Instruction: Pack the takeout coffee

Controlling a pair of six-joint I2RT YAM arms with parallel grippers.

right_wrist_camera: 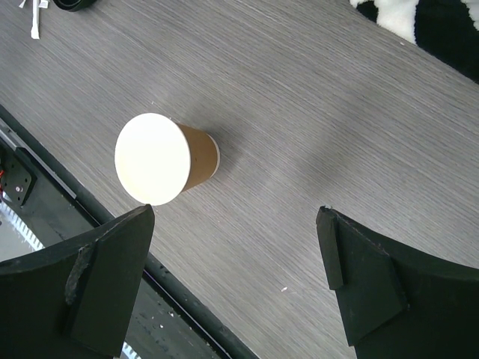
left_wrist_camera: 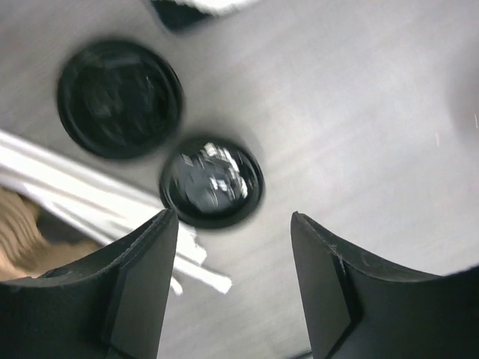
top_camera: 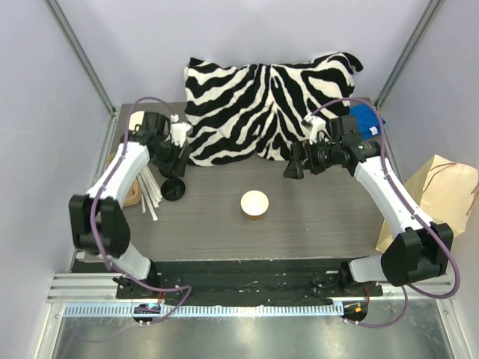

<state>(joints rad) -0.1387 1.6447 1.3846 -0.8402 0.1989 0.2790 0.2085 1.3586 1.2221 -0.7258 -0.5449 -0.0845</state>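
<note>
Kraft-brown cup point(top_camera: 254, 206) upright, wide end up

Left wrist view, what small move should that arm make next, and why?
Probably lower the left arm so its open fingers straddle the nearer black lid, then close. That lid lies loose on the table just ahead of the fingers, and the paper cup mid-table stands without a lid.

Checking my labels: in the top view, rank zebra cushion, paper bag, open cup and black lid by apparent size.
1. Zebra cushion.
2. Paper bag, partly cut off at the edge.
3. Open cup and black lid: nearly alike, and the cup's rim sits nearer the camera, so unranked.
</note>
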